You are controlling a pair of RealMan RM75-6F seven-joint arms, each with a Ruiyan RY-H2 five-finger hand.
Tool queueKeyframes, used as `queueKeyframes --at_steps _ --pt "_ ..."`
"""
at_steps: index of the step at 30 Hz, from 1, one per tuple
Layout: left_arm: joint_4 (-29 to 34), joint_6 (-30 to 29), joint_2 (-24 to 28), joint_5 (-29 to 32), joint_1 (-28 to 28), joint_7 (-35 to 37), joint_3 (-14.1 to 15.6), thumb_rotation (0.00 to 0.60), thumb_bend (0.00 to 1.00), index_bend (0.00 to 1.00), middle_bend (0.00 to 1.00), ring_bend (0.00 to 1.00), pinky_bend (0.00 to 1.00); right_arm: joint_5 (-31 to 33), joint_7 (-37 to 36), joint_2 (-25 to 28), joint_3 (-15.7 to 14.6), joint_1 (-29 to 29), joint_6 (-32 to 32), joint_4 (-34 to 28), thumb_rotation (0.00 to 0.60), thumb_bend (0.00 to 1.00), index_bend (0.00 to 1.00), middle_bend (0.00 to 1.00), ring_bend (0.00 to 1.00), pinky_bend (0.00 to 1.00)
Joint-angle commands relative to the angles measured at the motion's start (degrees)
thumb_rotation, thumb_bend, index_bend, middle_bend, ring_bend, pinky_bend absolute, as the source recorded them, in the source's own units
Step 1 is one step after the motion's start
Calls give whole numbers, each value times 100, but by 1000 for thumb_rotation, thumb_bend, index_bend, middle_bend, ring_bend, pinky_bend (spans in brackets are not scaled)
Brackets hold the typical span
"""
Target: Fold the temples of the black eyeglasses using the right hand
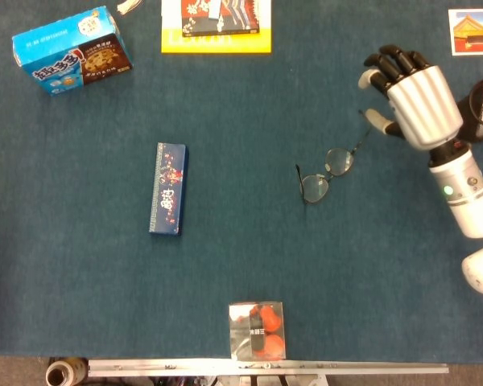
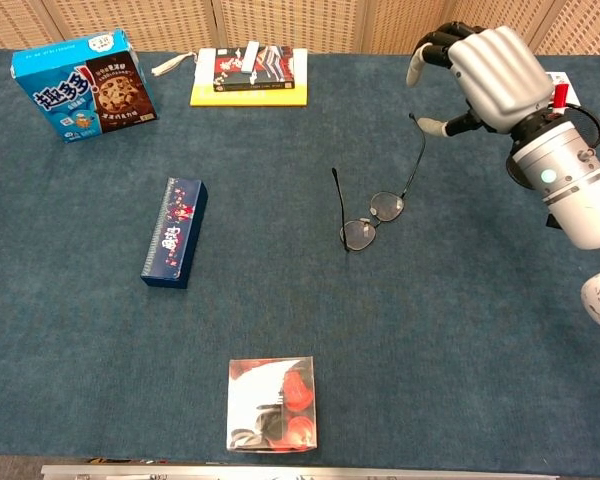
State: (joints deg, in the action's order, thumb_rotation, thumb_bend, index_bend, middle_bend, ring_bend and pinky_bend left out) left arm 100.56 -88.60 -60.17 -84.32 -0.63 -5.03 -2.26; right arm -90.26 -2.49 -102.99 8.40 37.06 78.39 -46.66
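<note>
Head view: straight down, high above table (image 1: 225, 265). Chest view: lower, oblique, facing forward. Both share same tabletop.

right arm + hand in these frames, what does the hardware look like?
The right hand has a smooth silver-white shell over the back, black fingers and pale fingertips. Behind a dark wrist ring, the white cylindrical forearm carries a small green indicator light. No loose cables or sleeve show.
</note>
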Motion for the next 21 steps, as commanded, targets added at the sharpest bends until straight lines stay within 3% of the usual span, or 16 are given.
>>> queueKeyframes --at_steps 1,21 --pt "0 10 5 12 -2 7 -3 600 0 454 363 311 348 -49 -8 -22 -64 -13 22 11 600 111 468 360 245 384" --pt "22 8 16 14 -4 -21 -10 600 0 471 382 312 348 -197 -195 -259 -306 -21 -21 162 600 90 468 360 245 384"
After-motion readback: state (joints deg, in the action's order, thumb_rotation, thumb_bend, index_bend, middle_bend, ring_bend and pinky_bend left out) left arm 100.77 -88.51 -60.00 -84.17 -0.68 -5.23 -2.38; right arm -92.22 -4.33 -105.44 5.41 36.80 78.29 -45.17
